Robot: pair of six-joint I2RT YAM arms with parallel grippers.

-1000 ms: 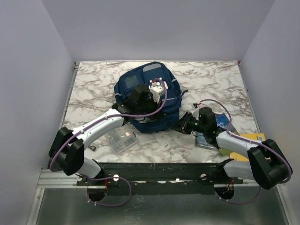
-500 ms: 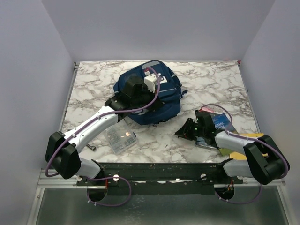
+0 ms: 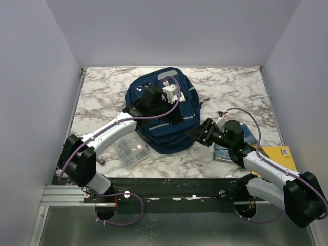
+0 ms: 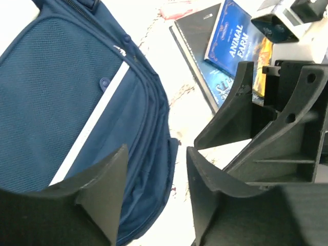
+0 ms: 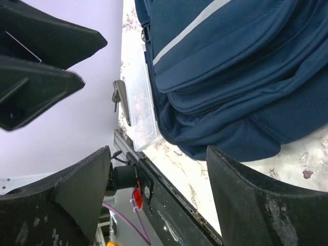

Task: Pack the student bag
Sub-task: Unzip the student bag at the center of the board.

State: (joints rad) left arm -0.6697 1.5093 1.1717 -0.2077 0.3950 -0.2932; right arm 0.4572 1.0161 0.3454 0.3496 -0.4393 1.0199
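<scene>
A clear box (image 3: 132, 150) and books (image 3: 249, 135) (one yellow) lie on the table (image 3: 97, 97).

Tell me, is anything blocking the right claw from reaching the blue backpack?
Nothing visible does. The open right gripper sits just beside the student bag's near right corner, with its fingertips already at the bag's edge. The left gripper is over the bag.

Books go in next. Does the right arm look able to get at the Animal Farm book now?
Probably yes. The Animal Farm book lies uncovered on a darker book beside that arm, and the right gripper is open and empty near the student bag; it would need to draw back.
</scene>
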